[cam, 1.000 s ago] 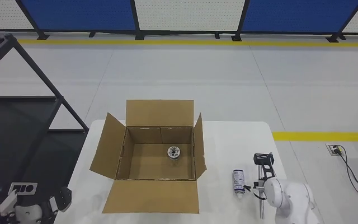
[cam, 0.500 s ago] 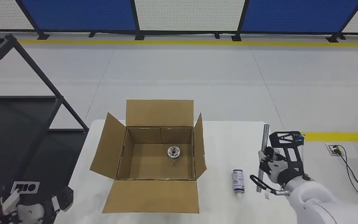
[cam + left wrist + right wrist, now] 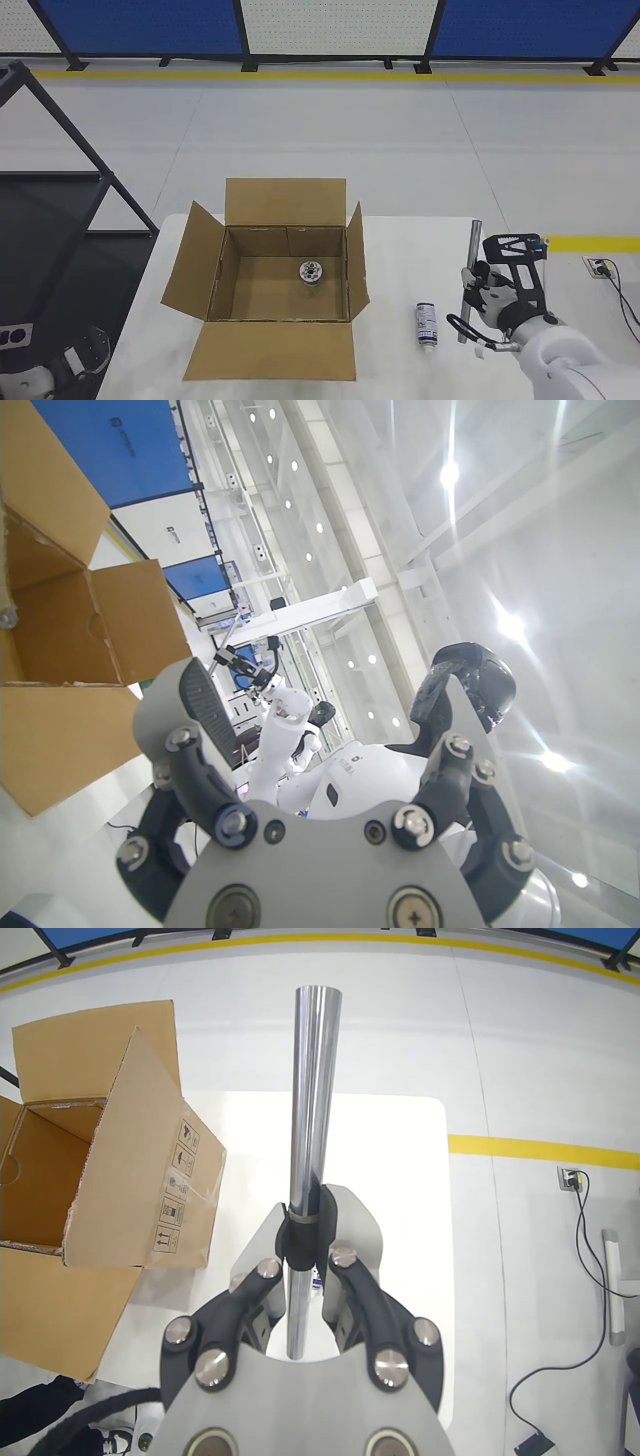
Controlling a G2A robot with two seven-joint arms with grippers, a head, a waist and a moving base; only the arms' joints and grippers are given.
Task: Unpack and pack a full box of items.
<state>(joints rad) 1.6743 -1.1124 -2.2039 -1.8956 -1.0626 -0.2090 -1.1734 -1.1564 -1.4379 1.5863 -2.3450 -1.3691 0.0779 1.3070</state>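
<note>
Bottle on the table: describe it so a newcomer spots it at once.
On the white table, look between the open cardboard box and the right gripper. The bottle lies there, short and white, unlike the gripper's long shiny tube.

Grips a metal tube [image 3: 312, 1093] in the right gripper [image 3: 305, 1223], pads pressed on both sides of it, wrist raised at the right, tube pointing away. Holds the left gripper [image 3: 320, 685] low at the near left, turned upward (toward the ceiling), fingers [image 3: 200, 695] spread wide.
</note>
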